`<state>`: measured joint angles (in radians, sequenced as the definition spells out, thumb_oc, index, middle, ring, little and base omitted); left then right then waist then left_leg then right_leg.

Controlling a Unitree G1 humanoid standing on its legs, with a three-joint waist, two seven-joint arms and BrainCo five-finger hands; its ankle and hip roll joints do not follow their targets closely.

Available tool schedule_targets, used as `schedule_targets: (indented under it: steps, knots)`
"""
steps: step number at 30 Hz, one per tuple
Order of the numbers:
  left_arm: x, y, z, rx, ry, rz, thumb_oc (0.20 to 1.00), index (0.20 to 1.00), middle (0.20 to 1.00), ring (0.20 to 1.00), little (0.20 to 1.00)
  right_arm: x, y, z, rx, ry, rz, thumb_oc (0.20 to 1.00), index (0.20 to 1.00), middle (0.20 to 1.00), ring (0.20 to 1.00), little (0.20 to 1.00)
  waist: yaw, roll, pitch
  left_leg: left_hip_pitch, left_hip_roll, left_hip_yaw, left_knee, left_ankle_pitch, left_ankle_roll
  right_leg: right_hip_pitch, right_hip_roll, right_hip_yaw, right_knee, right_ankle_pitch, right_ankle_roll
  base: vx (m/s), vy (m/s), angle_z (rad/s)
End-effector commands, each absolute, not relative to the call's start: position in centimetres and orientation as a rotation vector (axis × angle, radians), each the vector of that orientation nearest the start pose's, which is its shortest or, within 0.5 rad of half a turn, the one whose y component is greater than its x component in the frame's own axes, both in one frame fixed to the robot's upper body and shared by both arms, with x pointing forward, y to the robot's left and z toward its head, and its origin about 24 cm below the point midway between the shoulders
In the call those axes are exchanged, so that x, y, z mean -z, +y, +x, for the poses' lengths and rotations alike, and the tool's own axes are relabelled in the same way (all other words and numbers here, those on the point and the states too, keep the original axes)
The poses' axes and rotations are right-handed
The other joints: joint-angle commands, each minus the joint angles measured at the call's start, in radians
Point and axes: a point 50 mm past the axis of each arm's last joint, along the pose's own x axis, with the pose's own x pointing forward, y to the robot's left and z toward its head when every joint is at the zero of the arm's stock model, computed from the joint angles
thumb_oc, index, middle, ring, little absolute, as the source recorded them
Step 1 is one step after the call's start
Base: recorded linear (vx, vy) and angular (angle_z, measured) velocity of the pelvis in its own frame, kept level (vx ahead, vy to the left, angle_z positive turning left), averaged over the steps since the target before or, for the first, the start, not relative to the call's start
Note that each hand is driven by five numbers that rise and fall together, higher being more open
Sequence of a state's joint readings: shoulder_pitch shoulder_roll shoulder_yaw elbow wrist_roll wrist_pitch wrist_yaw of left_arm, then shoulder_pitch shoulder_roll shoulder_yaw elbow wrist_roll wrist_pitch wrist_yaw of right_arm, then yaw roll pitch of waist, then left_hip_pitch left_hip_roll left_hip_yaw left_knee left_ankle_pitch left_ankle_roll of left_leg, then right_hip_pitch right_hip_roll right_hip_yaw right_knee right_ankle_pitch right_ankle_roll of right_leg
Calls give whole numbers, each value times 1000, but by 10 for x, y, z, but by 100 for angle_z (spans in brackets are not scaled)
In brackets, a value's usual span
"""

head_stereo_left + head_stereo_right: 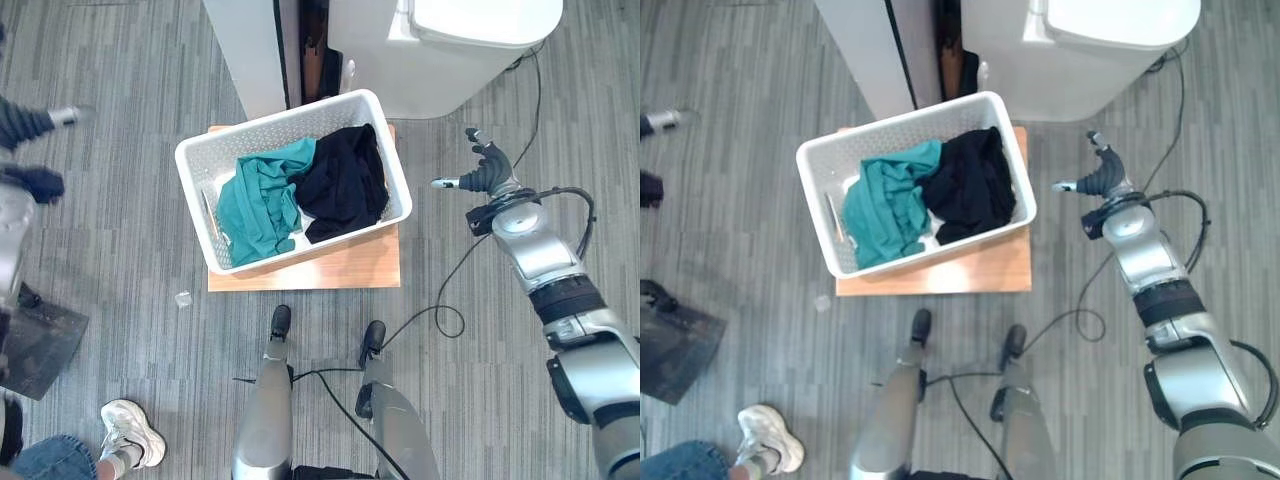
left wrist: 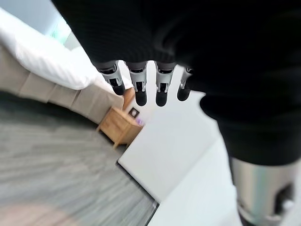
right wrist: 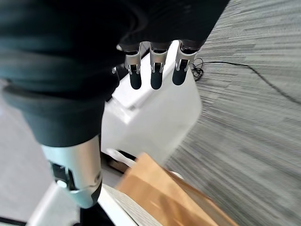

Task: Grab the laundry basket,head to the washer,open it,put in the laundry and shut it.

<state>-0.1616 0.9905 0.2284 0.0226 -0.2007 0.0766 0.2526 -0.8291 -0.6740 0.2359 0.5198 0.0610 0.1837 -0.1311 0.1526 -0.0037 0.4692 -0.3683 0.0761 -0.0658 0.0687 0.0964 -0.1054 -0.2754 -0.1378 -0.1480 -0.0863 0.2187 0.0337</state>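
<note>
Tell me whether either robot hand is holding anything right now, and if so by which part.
Nothing is held. The right hand hangs open beside the laundry basket, and the left hand is open too, fingers straight, apart from the basket.

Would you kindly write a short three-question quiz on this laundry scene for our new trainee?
1. True or false: the white laundry basket rests on a wooden board.
2. Which garment lies nearer the right hand? A. teal garment B. black garment
3. Fill in: neither hand holds anything; the fingers of the left hand and of the right hand are ____.

Key: 1 true; 2 B; 3 straight, so both are open.
</note>
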Motion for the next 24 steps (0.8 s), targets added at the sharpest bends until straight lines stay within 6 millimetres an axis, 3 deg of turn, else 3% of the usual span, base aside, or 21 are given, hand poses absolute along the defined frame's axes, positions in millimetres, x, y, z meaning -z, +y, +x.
schedule_targets:
  steps: [1, 6, 9, 13, 24]
  knots:
    - [-231, 345, 285, -456, -311, 589, 1000, 1000, 1000, 1000, 1000, -222, -244, 382, 236, -190, -753, 1000, 1000, 1000, 1000, 1000, 10, 18, -101, -33, 11, -45, 0, -42, 30, -23, -100, 23, 161, -184, 112, -2, 1, 5]
    - [-213, 330, 299, -342, -228, 523, 1000, 1000, 1000, 1000, 1000, -226, -234, 384, 222, -217, -750, 1000, 1000, 1000, 1000, 1000, 0, 23, -97, -45, 13, -52, 0, -33, 29, -24, -98, 15, 161, -184, 112, 0, -6, 7]
    - [-210, 305, 325, -264, -197, 522, 1000, 1000, 1000, 1000, 1000, -233, -224, 385, 216, -254, -788, 1000, 1000, 1000, 1000, 1000, -10, 17, -85, -54, 14, -56, -2, -29, 29, -32, -97, 11, 162, -183, 114, -16, -14, 18]
    - [-202, 291, 339, -231, -173, 416, 1000, 1000, 1000, 1000, 1000, -241, -218, 386, 212, -280, -803, 1000, 1000, 1000, 1000, 1000, -14, 13, -76, -60, 13, -54, 0, -29, 29, -37, -97, 13, 159, -179, 115, -10, 1, -1]
    - [-192, 291, 339, -225, -139, 365, 1000, 1000, 1000, 1000, 1000, -247, -203, 389, 179, -319, -816, 1000, 1000, 1000, 1000, 1000, -24, 6, -66, -68, 16, -46, 7, -29, 30, -45, -92, 24, 152, -172, 114, -1, 1, -1]
